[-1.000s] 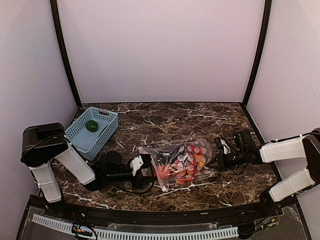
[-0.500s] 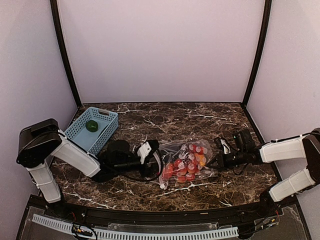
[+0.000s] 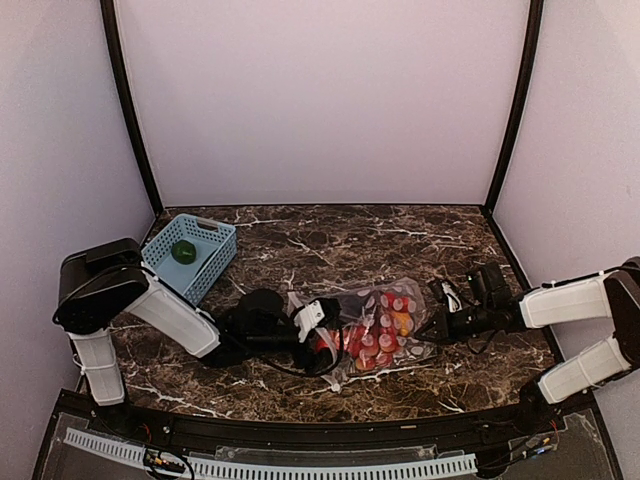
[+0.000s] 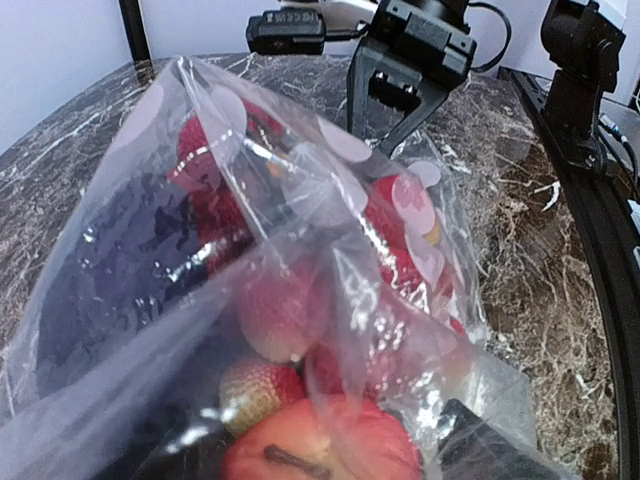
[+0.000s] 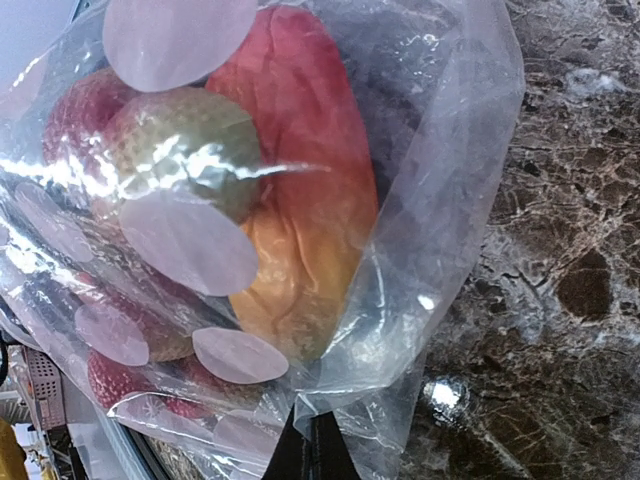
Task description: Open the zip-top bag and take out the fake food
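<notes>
Left hand (image 3: 318, 322): at the bag mouth. Fingers blurred behind plastic, a red piece between them; cannot tell whether it grips.
Bag (image 3: 385, 305): lies mid-counter (image 3: 330, 245), food (image 3: 378, 328) inside.
Right hand (image 3: 437, 322): pinched on the bag's opposite corner.
Risk: plastic snags and drags along with a piece, or the corner slips free.
Basket (image 3: 160, 270), far left: holds a green ball (image 3: 182, 252).
Zip strip: not discernible.
</notes>
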You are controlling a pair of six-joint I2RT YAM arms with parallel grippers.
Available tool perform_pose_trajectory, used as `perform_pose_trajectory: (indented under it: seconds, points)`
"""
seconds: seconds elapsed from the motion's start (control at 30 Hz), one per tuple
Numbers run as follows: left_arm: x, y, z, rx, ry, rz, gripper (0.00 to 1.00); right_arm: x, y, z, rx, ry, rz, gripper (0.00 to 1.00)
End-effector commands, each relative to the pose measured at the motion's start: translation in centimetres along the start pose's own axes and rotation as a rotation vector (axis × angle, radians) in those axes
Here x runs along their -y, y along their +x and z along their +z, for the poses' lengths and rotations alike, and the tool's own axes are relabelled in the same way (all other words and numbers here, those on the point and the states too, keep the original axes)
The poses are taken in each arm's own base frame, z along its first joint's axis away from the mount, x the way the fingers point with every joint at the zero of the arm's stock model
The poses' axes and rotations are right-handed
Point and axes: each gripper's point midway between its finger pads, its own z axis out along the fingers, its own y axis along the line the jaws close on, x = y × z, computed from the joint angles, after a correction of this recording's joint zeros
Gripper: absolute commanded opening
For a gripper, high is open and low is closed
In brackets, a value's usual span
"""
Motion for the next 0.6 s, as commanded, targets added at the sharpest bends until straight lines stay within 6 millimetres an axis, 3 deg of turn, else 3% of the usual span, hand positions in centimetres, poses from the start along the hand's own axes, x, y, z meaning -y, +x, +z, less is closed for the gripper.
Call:
perform_pose_trajectory:
  seconds: [0.0, 0.2, 0.3, 0.43, 0.57]
  points:
    - [0.1, 3.2, 1.1, -0.1, 0.004, -0.008, 0.81, 0.0, 0.3, -0.2, 0.007, -0.006, 0.003, 0.0]
    - [-0.5, 4.8, 1.3, -0.133, -0.031, -0.013, 0.76, 0.1, 0.3, -0.1, 0.006, -0.005, 0.003, 0.0]
    - [-0.7, 5.0, 0.3, -0.119, -0.049, -0.031, 0.66, 0.1, 0.3, -0.2, 0.009, -0.001, 0.001, 0.0]
    - [-0.9, 3.0, -1.9, -0.032, -0.074, -0.042, 0.56, 0.2, 0.2, -0.2, 0.013, 0.006, 0.001, 0.0]
    - [-0.9, 1.6, -3.8, 0.027, -0.089, -0.051, 0.54, 0.4, 0.0, -0.2, 0.02, 0.014, 0.004, 0.0]
